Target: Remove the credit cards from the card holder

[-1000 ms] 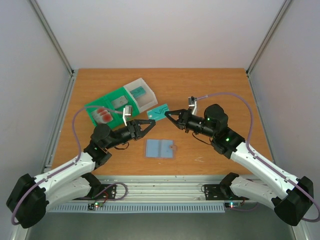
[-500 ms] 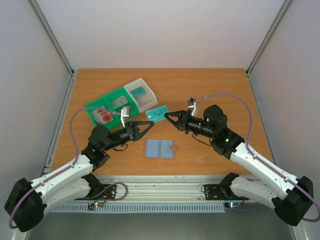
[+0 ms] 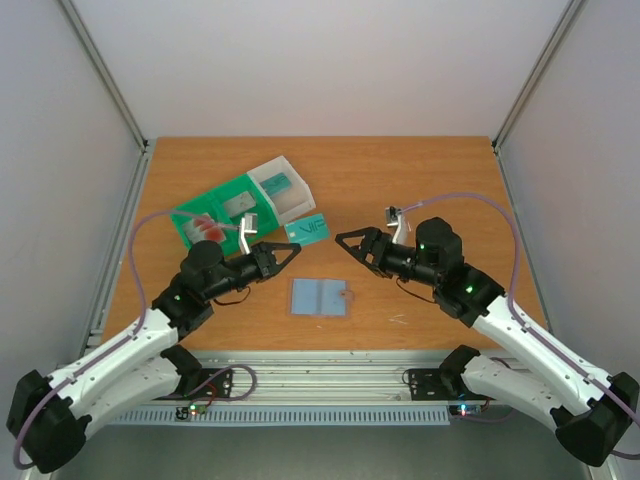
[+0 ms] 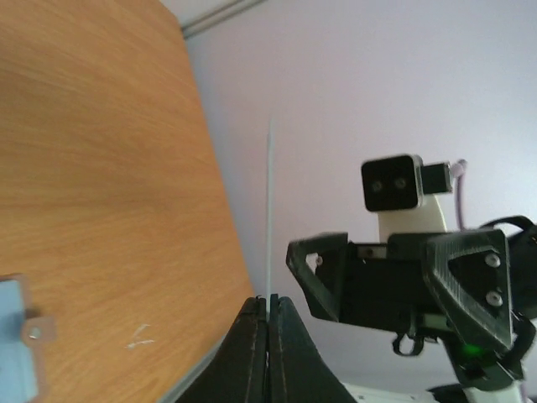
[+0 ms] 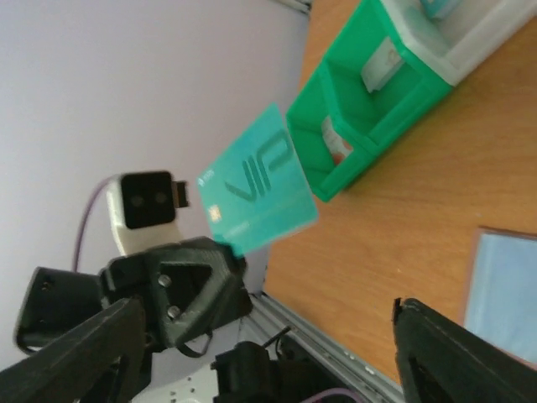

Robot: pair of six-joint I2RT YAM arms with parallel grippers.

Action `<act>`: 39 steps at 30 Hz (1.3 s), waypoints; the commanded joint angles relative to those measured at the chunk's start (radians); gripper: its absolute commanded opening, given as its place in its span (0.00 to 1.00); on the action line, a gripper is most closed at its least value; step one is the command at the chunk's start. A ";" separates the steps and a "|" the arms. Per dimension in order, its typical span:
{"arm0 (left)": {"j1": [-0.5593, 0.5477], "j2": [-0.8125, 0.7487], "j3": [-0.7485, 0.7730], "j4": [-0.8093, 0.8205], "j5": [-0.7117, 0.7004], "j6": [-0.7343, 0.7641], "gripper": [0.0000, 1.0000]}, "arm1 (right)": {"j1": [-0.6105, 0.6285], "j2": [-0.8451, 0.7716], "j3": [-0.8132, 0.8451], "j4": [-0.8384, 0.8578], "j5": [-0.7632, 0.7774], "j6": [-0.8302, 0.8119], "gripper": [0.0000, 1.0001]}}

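A greenish-teal credit card (image 3: 307,230) hangs in the air above the table, pinched at one corner by my left gripper (image 3: 292,249), which is shut on it. The left wrist view shows this card (image 4: 269,210) edge-on as a thin line rising from the closed fingertips (image 4: 268,300). My right gripper (image 3: 345,247) stands open just right of the card, apart from it; its wrist view shows the card (image 5: 256,189) between its spread fingers (image 5: 461,353). The blue-grey card holder (image 3: 320,297) lies open and flat on the table below both grippers.
A green-and-white compartment tray (image 3: 238,187) sits at the back left, with pale red-blotched cards (image 3: 207,229) in its near compartment and a teal item in the white bin (image 3: 278,183). The tray (image 5: 369,109) stands behind the held card in the right wrist view.
My right gripper has opened, let go of the teal card and drawn back to the right. My left gripper has shut on the card and carried it slightly left.
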 commanded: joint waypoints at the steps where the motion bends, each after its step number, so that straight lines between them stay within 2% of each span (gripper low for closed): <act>1: 0.031 -0.021 0.109 -0.203 -0.080 0.156 0.01 | -0.002 -0.020 0.041 -0.173 0.003 -0.155 0.88; 2: 0.042 -0.019 0.121 -0.229 -0.094 0.175 0.00 | -0.002 -0.025 0.047 -0.200 0.003 -0.177 0.95; 4: 0.077 -0.012 0.151 -0.273 -0.109 0.200 0.00 | -0.002 -0.041 0.048 -0.245 0.015 -0.210 0.98; 14: 0.191 0.136 0.306 -0.457 -0.185 0.291 0.00 | -0.002 -0.097 0.063 -0.393 0.043 -0.309 0.98; 25: 0.320 0.436 0.497 -0.496 -0.172 0.326 0.00 | -0.002 -0.092 0.069 -0.415 0.034 -0.327 0.98; 39: 0.387 0.784 0.730 -0.549 -0.271 0.245 0.00 | -0.002 -0.083 0.085 -0.446 0.054 -0.332 0.98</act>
